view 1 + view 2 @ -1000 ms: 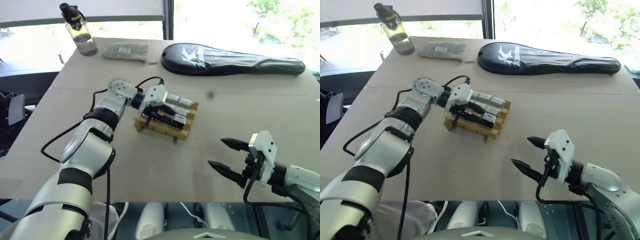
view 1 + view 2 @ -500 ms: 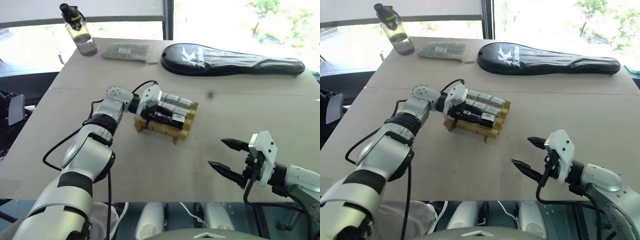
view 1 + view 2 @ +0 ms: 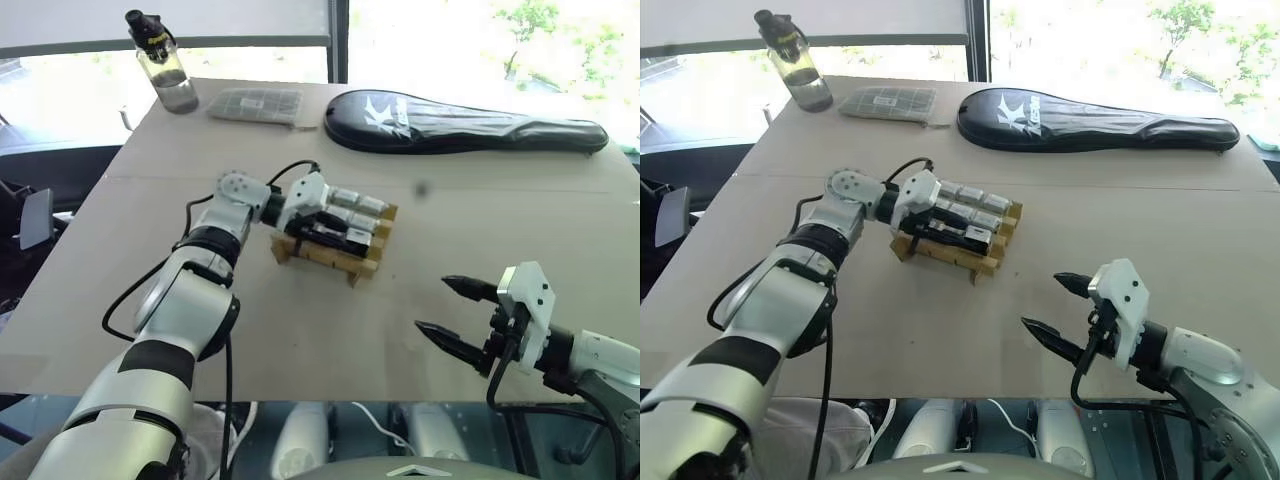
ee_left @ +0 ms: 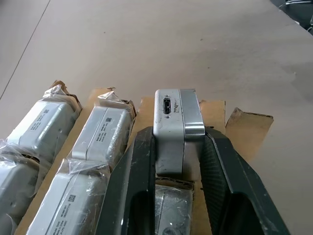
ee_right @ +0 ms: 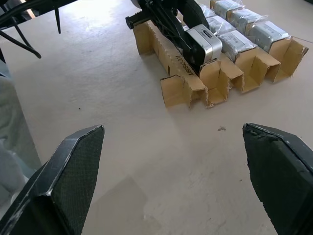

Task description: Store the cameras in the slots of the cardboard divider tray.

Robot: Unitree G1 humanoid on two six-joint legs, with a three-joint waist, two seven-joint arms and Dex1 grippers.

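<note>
A bottle [image 3: 160, 60] is standing and a gridded pouch [image 3: 255, 103] is lying at the bench's [image 3: 300, 330] far left; the bottle's label is too small to read. The left pincer [image 4: 178, 161] is clenching a camera [image 4: 176, 129] over the near row of the tray [image 3: 330, 252], mid-bench. Other cameras [image 4: 100, 132] are sitting in slots, wrapped in plastic, their label print too fine to read. Numbers on the tray's wall are partly covered by the fingers [image 5: 168, 24]. A black racket case [image 3: 465, 122] with a white logo is lying behind. The right pincer [image 3: 455, 315] is hanging released, well apart.
</note>
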